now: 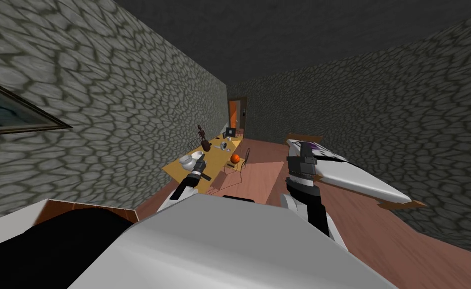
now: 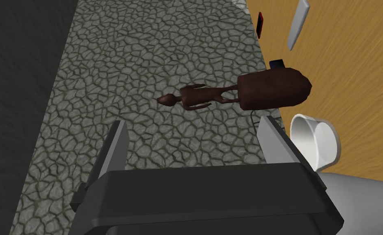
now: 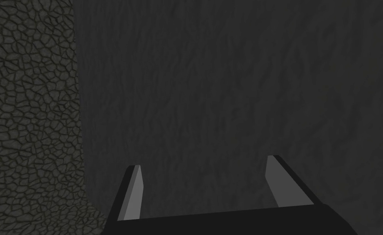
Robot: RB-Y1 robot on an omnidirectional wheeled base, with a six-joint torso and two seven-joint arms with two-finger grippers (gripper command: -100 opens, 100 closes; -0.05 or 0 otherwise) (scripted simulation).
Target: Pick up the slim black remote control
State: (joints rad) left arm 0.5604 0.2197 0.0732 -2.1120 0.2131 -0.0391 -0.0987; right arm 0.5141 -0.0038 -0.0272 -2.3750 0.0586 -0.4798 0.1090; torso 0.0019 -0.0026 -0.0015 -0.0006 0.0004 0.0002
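Two claws, both empty and spread wide. Your left claw [image 2: 193, 121] hangs over the yellow-brown wooden table [image 2: 350, 81], aimed at the grey cobbled wall [image 2: 145, 49]. It reads as an approach pose, since nothing sits between its fingers. Just ahead stands a dark brown slender figurine on a rounded brown base [image 2: 268, 87], with a white cup [image 2: 315, 140] near one finger. Your right claw [image 3: 204, 162] is raised beside the chest, likely parked clear of the work.

The slim black remote control [image 2: 260, 24] is, as I judge it, the short dark bar on the table beside your left forearm. It lies nearer to you than the figurine. It looks flat, narrow and low, so expect little to grip but its long sides. A thin black slab with a red rim at the table's wall-side edge, near a long pale grey blade-shaped thing, I cannot identify.
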